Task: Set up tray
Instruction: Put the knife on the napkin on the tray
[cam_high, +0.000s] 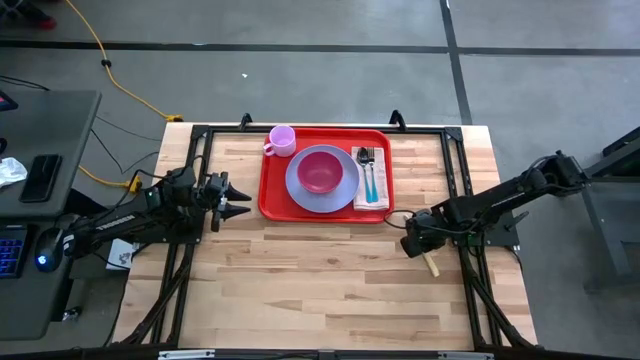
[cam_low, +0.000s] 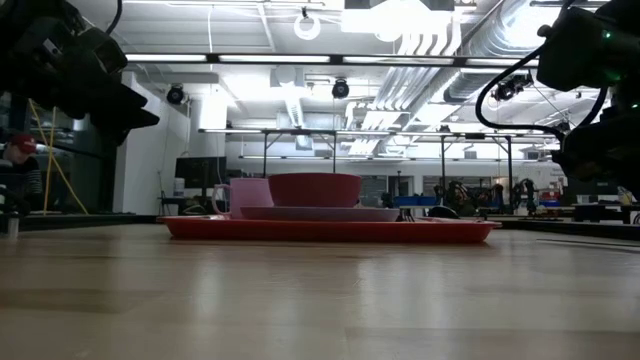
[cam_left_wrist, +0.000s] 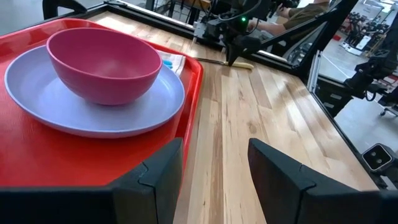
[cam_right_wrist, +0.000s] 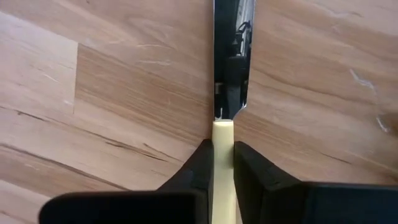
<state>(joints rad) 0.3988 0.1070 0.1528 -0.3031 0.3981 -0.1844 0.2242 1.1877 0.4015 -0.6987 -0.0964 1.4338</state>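
The red tray lies at the table's far middle. It carries a lavender plate with a pink bowl, a pink cup, and a white napkin with a spoon and fork on it. My left gripper hovers open just off the tray's left edge; its wrist view shows the tray's corner before its fingers. My right gripper is near the tray's near right corner, shut on a knife with a cream handle. My right gripper pinches the knife's cream handle between its two fingers, close to where the blade begins. The fingers point down at the table and lie along the knife. The handle's free end sticks out behind the gripper. I cannot tell whether the blade touches the wood.
Black frame rails run along the table's left, right and far sides. Bare wood spreads across the near half. A desk with a keyboard and mouse stands off the table's left.
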